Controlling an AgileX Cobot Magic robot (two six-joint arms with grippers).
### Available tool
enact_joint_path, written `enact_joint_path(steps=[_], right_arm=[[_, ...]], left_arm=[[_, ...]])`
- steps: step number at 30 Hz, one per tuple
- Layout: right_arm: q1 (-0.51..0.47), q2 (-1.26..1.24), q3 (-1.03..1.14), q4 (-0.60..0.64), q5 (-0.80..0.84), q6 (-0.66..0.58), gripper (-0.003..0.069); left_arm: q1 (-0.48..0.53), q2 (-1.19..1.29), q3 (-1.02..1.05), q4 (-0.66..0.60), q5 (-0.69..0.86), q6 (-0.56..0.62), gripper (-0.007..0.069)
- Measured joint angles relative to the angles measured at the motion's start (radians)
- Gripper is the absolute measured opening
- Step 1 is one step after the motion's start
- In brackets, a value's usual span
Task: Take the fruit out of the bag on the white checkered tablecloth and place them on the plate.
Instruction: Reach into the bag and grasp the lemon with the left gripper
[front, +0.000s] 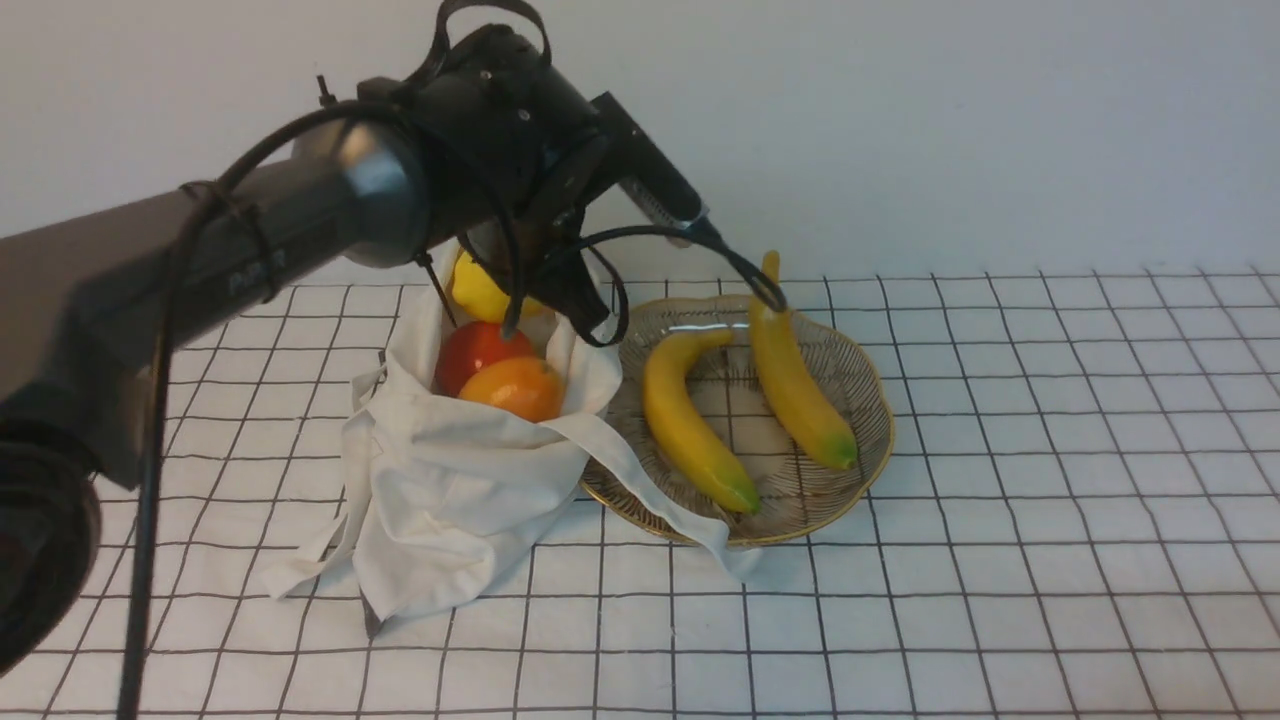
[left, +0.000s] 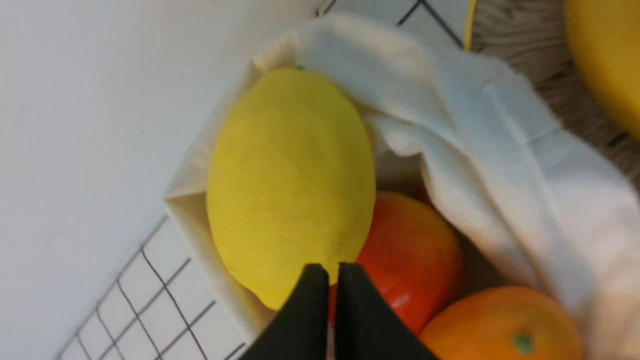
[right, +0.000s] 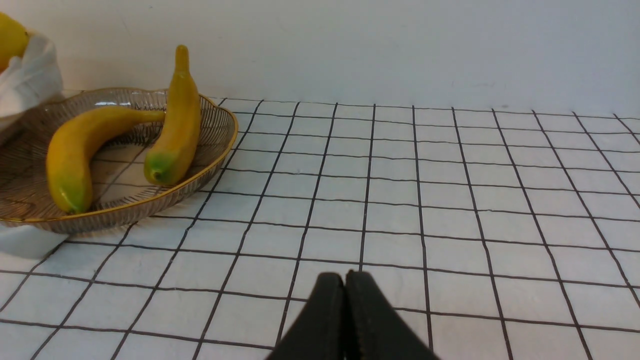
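Where thin dark lines gridded the white checkered tablecloth (front: 1000, 620), a soft off-white cloth tote (front: 450, 480), creased, contained: lemon (left: 290, 185), red fruit (left: 410, 255), orange (left: 505, 325). Beside it, one scalloped glass dish (front: 740, 400), two bananas (front: 690, 430) inside. Left gripper (left: 332, 272), right gripper (right: 349, 280): both closed, empty.

Even, moderate light falls across the white checkered tablecloth (front: 1020, 480) and the pale wall (front: 950, 130) in my front view; I cannot tell its source. A small bright streak of glare marks the plate (front: 625, 400), and a highlight glints on the orange fruit (front: 515, 385). The near part of the left arm (front: 200, 240) is blurred. My left wrist view is soft throughout, while my right wrist view shows crisp grid lines.
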Motion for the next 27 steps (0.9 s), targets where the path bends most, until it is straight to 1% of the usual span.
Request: enact_joint_path(steps=[3, 6, 8, 10, 12, 13, 15, 16, 17, 19, 20, 21, 22, 23, 25, 27], right_arm=[[0.0, 0.0, 0.0, 0.0, 0.0, 0.0, -0.0014], [0.0, 0.0, 0.0, 0.0, 0.0, 0.0, -0.0014], [0.0, 0.0, 0.0, 0.0, 0.0, 0.0, -0.0014], [0.0, 0.0, 0.0, 0.0, 0.0, 0.0, -0.0014], [0.0, 0.0, 0.0, 0.0, 0.0, 0.0, -0.0014], [0.0, 0.0, 0.0, 0.0, 0.0, 0.0, -0.0014], [0.0, 0.0, 0.0, 0.0, 0.0, 0.0, -0.0014], [0.0, 0.0, 0.0, 0.0, 0.0, 0.0, -0.0014], [0.0, 0.0, 0.0, 0.0, 0.0, 0.0, -0.0014], [0.0, 0.0, 0.0, 0.0, 0.0, 0.0, -0.0014], [0.0, 0.0, 0.0, 0.0, 0.0, 0.0, -0.0014], [0.0, 0.0, 0.0, 0.0, 0.0, 0.0, -0.0014], [0.0, 0.0, 0.0, 0.0, 0.0, 0.0, -0.0014], [0.0, 0.0, 0.0, 0.0, 0.0, 0.0, -0.0014], [0.0, 0.0, 0.0, 0.0, 0.0, 0.0, -0.0014], [0.0, 0.0, 0.0, 0.0, 0.0, 0.0, -0.0014]], left_arm=[[-0.028, -0.065, -0.023, 0.01, -0.006, -0.002, -0.0005], [-0.025, -0.089, -0.034, 0.025, -0.011, -0.022, -0.0005], [-0.018, -0.086, -0.035, 0.029, -0.017, -0.056, -0.0003], [-0.011, -0.077, -0.035, 0.029, -0.02, -0.101, 0.0016], [-0.006, -0.067, -0.035, 0.029, -0.028, -0.153, 0.0055], [-0.001, -0.062, -0.035, 0.029, -0.03, -0.177, 0.0078], [0.013, -0.044, -0.035, 0.027, -0.034, -0.231, 0.0151], [0.029, -0.029, -0.035, 0.023, -0.035, -0.286, 0.0223], [0.039, -0.02, -0.035, 0.018, -0.036, -0.309, 0.0262], [0.049, -0.01, -0.035, 0.01, -0.039, -0.335, 0.0311], [0.065, 0.007, -0.034, -0.004, -0.053, -0.363, 0.0389], [0.066, 0.011, -0.034, -0.006, -0.055, -0.368, 0.0408], [0.071, 0.022, -0.034, -0.013, -0.067, -0.38, 0.047], [0.072, 0.031, -0.034, -0.016, -0.083, -0.387, 0.0517], [0.072, 0.044, -0.034, -0.024, -0.109, -0.401, 0.0576], [0.072, 0.056, -0.034, -0.034, -0.129, -0.417, 0.0603]])
